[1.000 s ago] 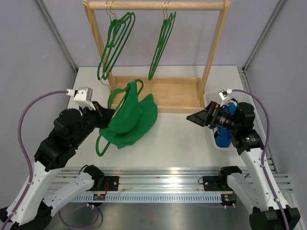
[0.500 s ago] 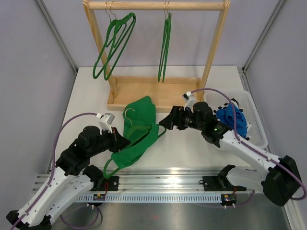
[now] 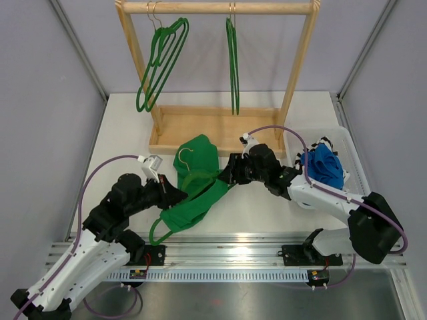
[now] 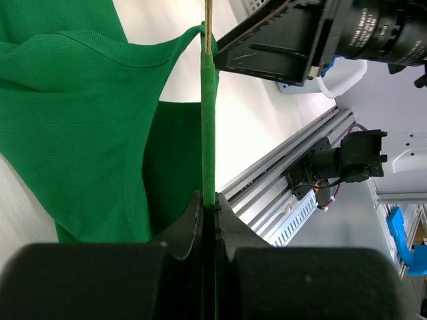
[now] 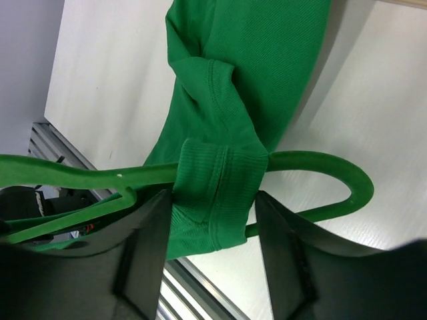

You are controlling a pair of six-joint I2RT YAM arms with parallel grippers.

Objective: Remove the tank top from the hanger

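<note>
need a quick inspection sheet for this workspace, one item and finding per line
surface: white table, tank top lying on it
job's things: tank top with its strap looped over the hanger
clutter: bin holding blue clothes
grippers: left gripper shut on hanger; right gripper jaws around strap, grip unclear
cables: purple cables arching from each wrist
surroundings: wooden rack with spare hangers behind

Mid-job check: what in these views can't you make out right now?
- Top view: right gripper fingertips, hidden under its own body.
- Right wrist view: whether the fingers pinch the tank top strap; contact unclear.
- Left wrist view: hanger hook, cut off by the top edge.
</note>
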